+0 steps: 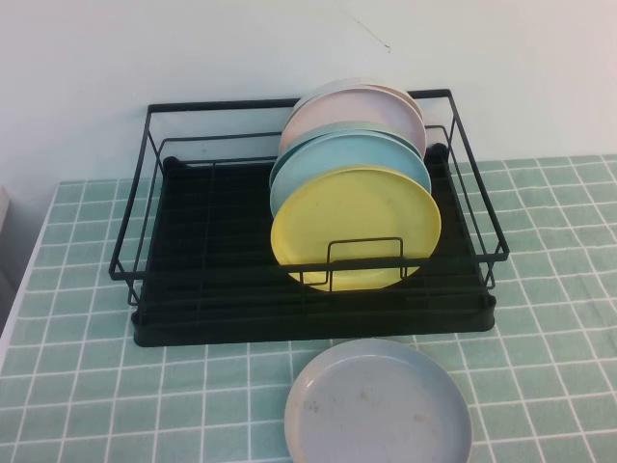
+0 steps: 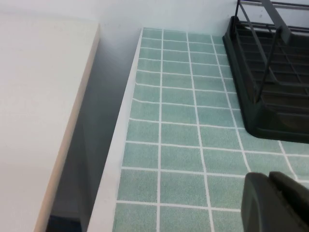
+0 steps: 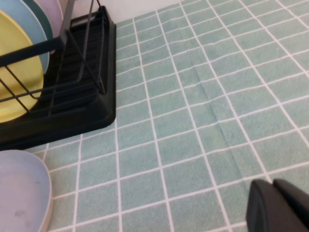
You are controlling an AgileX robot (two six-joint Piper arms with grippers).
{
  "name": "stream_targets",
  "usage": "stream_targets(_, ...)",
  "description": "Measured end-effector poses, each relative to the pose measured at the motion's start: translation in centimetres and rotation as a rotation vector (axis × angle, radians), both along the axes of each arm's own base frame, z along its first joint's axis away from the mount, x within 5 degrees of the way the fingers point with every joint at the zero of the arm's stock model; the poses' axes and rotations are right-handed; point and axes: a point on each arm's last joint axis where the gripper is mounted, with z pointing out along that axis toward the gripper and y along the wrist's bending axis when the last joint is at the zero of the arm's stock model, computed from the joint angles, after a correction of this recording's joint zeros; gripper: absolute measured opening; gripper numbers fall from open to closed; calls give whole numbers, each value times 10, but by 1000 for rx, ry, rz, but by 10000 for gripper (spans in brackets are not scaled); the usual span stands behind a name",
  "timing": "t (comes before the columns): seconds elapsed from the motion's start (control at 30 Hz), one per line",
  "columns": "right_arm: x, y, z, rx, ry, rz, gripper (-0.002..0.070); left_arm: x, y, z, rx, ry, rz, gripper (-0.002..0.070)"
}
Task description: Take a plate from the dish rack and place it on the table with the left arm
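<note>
Tiled table (image 1: 87, 318) holds one rack (image 1: 193, 260), one yellow plate (image 1: 357, 227).

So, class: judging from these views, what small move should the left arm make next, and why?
Probably swing the left gripper toward the dish rack. It hangs over bare tiled table beside the rack, while the yellow plate stands upright at the front. The right gripper hangs over tiles on the other side.

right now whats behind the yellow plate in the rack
Behind the yellow plate in the dish rack stand light blue plates, then pinkish ones; overlap hides their count. Both grippers, left and right, hover over tiles.
</note>
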Motion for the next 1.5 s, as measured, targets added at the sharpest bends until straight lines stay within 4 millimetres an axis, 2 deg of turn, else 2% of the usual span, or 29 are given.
stream_targets(0.33, 0, 0, 0, 0, 0, 0, -1, 0, 2, 0, 131, 5, -12, -3)
stream_targets(1.1, 0, 0, 0, 0, 0, 4, -1, 1, 2, 2, 135, -26, -13, -3)
stream_targets(1.27, 0, 0, 0, 0, 0, 4, -1, 3, 0, 9, 25, -121, -4, -3)
stream_targets(1.5, 0, 0, 0, 0, 0, 4, -1, 3, 6, 39, -124, -448, 78, -3)
